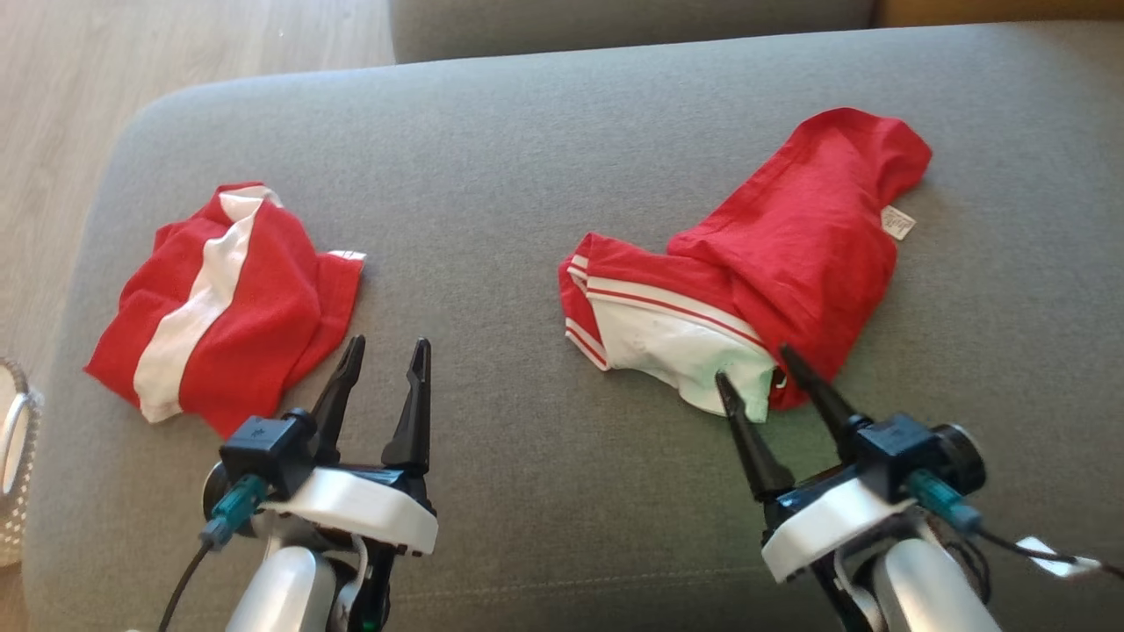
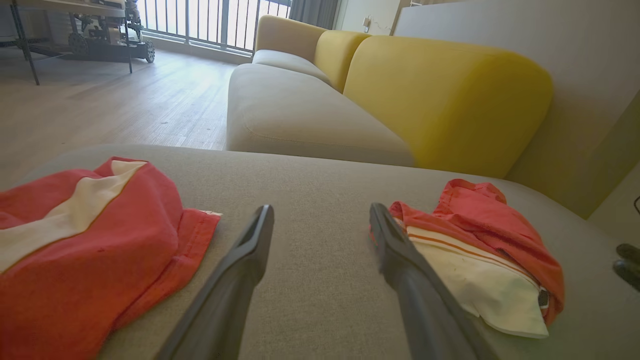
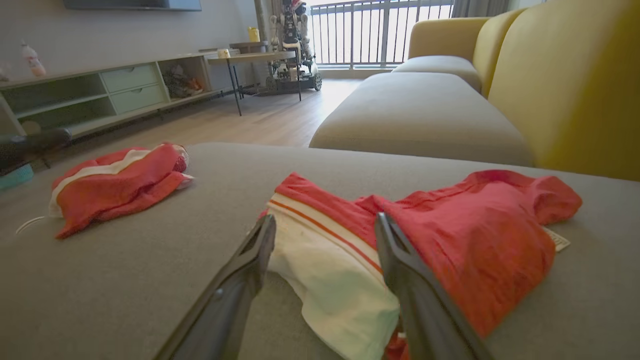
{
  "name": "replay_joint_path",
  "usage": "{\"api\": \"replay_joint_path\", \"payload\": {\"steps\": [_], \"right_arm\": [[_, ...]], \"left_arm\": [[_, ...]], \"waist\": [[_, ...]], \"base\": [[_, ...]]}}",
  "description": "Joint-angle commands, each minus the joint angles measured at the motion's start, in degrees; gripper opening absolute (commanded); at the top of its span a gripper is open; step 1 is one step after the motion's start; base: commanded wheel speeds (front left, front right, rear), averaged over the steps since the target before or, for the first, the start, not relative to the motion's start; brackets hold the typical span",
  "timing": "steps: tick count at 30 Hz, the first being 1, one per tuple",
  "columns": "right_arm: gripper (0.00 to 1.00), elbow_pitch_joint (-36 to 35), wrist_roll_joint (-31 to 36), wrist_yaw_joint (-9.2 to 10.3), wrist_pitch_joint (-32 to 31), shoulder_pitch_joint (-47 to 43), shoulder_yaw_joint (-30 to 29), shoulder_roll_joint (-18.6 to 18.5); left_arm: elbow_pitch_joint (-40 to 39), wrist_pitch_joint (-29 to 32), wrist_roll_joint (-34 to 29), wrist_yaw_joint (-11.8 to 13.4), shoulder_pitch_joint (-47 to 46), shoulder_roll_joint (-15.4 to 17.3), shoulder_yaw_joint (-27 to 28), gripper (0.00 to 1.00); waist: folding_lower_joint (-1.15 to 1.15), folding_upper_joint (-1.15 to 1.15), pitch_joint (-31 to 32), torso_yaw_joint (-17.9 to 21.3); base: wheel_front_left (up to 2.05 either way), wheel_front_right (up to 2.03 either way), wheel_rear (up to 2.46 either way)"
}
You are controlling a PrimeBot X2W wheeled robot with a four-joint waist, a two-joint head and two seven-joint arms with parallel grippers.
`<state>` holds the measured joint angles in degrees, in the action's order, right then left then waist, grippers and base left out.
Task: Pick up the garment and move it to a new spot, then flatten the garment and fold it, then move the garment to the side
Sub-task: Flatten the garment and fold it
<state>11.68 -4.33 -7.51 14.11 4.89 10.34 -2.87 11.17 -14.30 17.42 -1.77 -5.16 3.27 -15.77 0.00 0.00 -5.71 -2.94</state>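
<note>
Right gripper (image 1: 752, 364) wide open, empty, tips at crumpled red-and-white cotton garment (image 1: 790, 237); left gripper (image 1: 388, 342) open, empty, beside crumpled red white-striped garment (image 1: 219, 307); pickup, flattening, folding all left.

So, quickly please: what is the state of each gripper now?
Left gripper: open, holding nothing.
Right gripper: open, tips at the crumpled garment's near edge, nothing held.

A home living room: a yellow-backed sofa (image 3: 565, 90) at right, wood flooring (image 3: 260, 120) at centre, a low shelf unit (image 3: 100, 95) with drawers at left, a railed balcony window (image 3: 380, 30) at top.
</note>
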Motion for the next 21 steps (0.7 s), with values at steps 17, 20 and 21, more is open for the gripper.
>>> {"api": "replay_joint_path", "payload": {"steps": [17, 20, 21], "right_arm": [[1.00, 17.7, 5.5, 0.02, 0.7, 11.5, -0.5, 0.0], [1.00, 19.9, 6.8, 0.02, 0.8, 13.1, -1.2, 0.0], [1.00, 20.8, 7.2, 0.02, 0.8, 13.6, -1.5, 0.0]], "left_arm": [[-0.6, -0.7, -0.3, -1.4, -4.3, -0.4, 1.3, 1.00], [-0.6, -0.7, 0.0, -1.2, -4.4, -0.4, 1.1, 1.00], [-0.6, -0.7, 0.0, -1.2, -4.5, -0.4, 1.1, 1.00]], "waist": [[0.00, 0.00, -3.9, -6.8], [0.00, 0.00, -4.3, -8.2], [0.00, 0.00, -4.5, -8.6]], "base": [[0.00, 0.00, 0.00], [0.00, 0.00, 0.00], [0.00, 0.00, 0.00]]}}
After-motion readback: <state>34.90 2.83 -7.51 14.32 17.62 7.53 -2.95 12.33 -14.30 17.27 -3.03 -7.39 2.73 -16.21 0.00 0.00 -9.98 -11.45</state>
